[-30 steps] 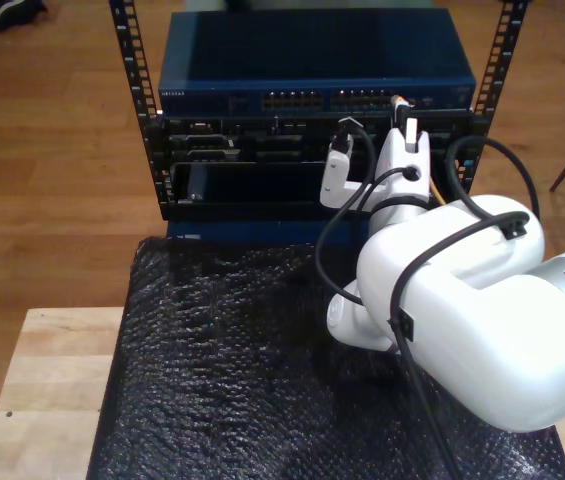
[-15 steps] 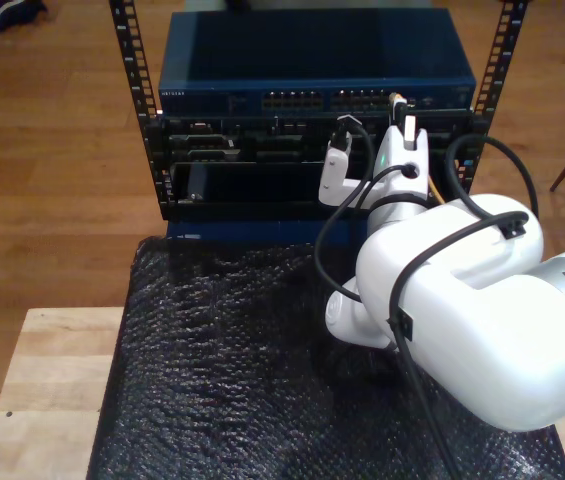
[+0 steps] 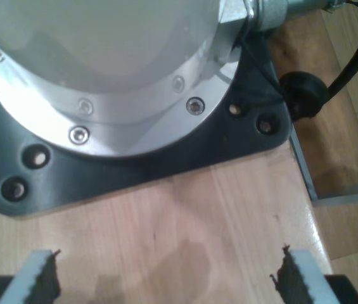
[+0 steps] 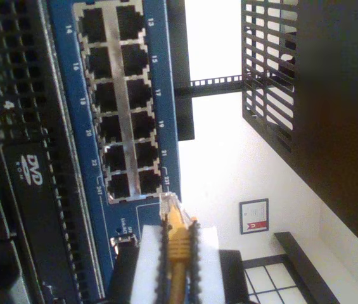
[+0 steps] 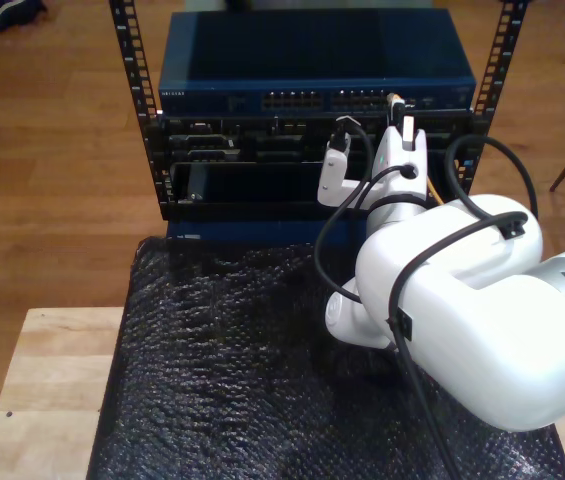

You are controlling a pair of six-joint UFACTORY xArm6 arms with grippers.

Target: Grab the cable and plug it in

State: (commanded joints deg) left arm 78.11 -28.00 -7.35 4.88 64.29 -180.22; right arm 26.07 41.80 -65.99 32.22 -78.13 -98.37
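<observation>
Though pincer-held, cable (image 4: 177, 244) at switch (image 4: 159, 82)

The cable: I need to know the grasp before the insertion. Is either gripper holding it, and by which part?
My second gripper pinches the yellow cable just behind its clear plug. My first gripper is open and holds nothing.
</observation>
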